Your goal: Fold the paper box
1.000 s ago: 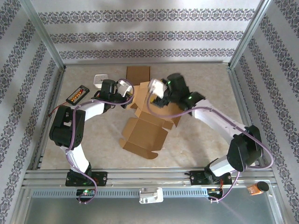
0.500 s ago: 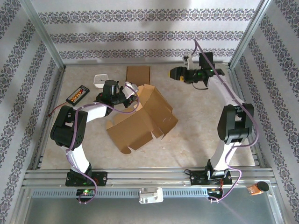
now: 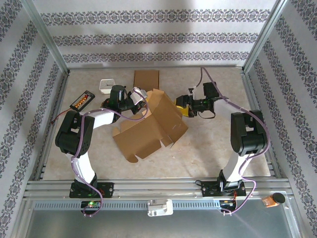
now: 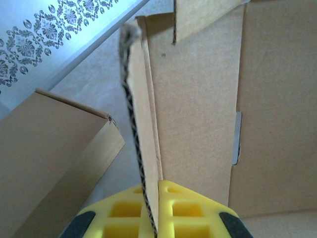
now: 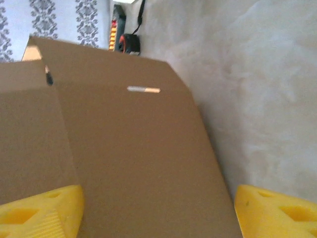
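My left gripper [image 4: 157, 210] was clamped on a thin upright wall of the brown corrugated cardboard box [image 3: 153, 124]; the right gripper [image 3: 182, 107] stood spread wide, a panel just ahead. Light, stiff board, I judged: pinch flap edges

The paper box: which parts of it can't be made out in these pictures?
- Top view: underside of the paper box, covered by its own raised panels.
- Left wrist view: panel ends cut off by the frame; the left gripper clamps one edge.
- Right wrist view: blurred; whether the open right gripper touches it is unclear.
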